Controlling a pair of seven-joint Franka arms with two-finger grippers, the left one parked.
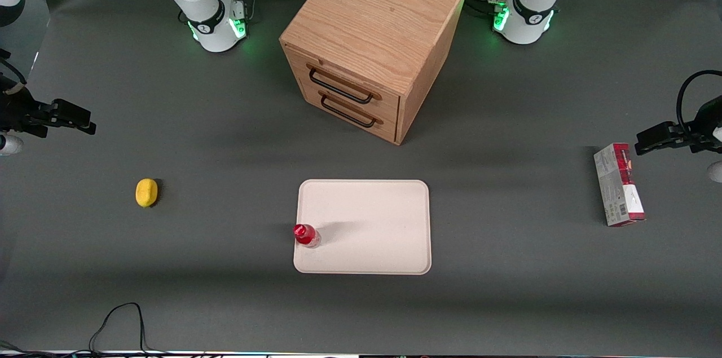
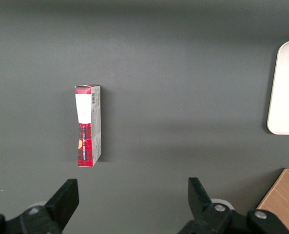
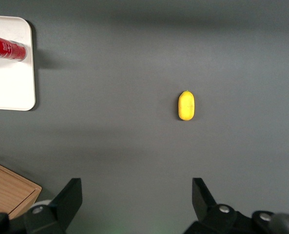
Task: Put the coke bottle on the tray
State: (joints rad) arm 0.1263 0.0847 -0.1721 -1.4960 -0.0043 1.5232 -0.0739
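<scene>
The coke bottle [image 1: 306, 235], small and red with a red cap, stands upright on the cream tray [image 1: 378, 217], at the tray's edge toward the working arm's end. It also shows in the right wrist view [image 3: 5, 50], on the tray's corner [image 3: 10, 85]. My right gripper [image 1: 84, 121] hangs above the bare table toward the working arm's end, well away from the bottle and the tray. In the right wrist view the gripper [image 3: 137, 187] is open and empty, with the grey table between its fingers.
A yellow lemon [image 1: 146, 192] lies on the table near my gripper and also shows in the right wrist view [image 3: 186, 105]. A wooden drawer cabinet [image 1: 372, 42] stands farther from the camera than the tray. A red-and-grey carton box [image 1: 619, 184] lies toward the parked arm's end.
</scene>
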